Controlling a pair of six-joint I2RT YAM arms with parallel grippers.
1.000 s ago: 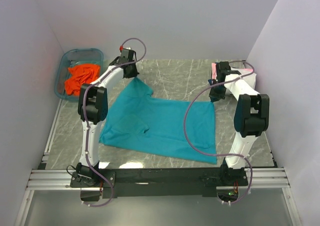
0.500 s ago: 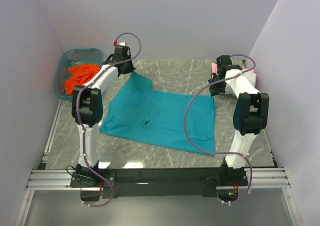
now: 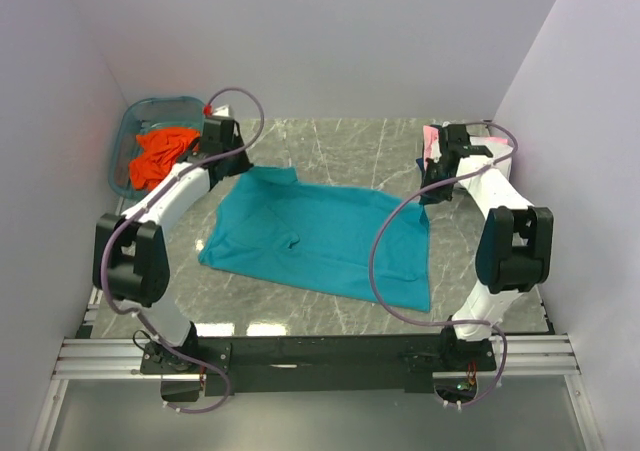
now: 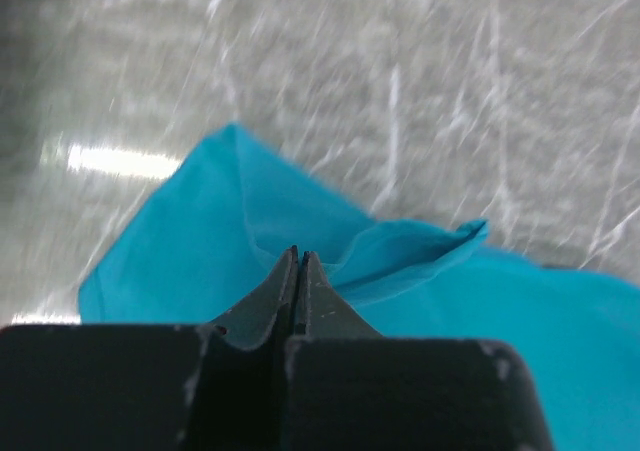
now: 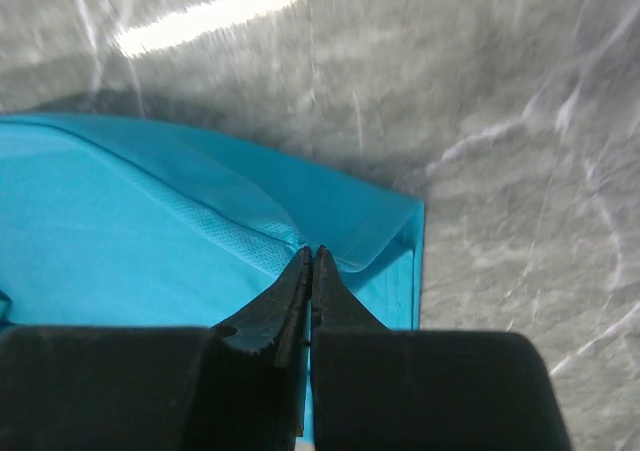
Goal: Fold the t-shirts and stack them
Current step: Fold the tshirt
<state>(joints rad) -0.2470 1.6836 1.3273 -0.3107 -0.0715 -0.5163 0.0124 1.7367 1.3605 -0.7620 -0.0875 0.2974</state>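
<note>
The teal t-shirt (image 3: 320,236) lies spread across the middle of the marble table, with a small wrinkle near its left part. My left gripper (image 3: 243,167) is shut on its far left corner, raised over the table; in the left wrist view the jaws (image 4: 298,257) pinch a raised fold of teal fabric (image 4: 180,251). My right gripper (image 3: 426,193) is shut on the far right corner; the right wrist view shows its tips (image 5: 311,253) pinching the teal hem (image 5: 380,226). The orange t-shirt (image 3: 160,154) lies crumpled in the tub. A bit of pink fabric (image 3: 431,139) shows behind the right arm. The white and dark blue shirts are partly visible there too.
The translucent blue tub (image 3: 125,136) stands at the back left corner against the wall. White walls close in the table on three sides. The metal rail (image 3: 320,356) with both arm bases runs along the near edge.
My left gripper has swung left and up with the teal corner, so the raised far left part now is held higher. My right gripper has barely moved and kept its hold.
</note>
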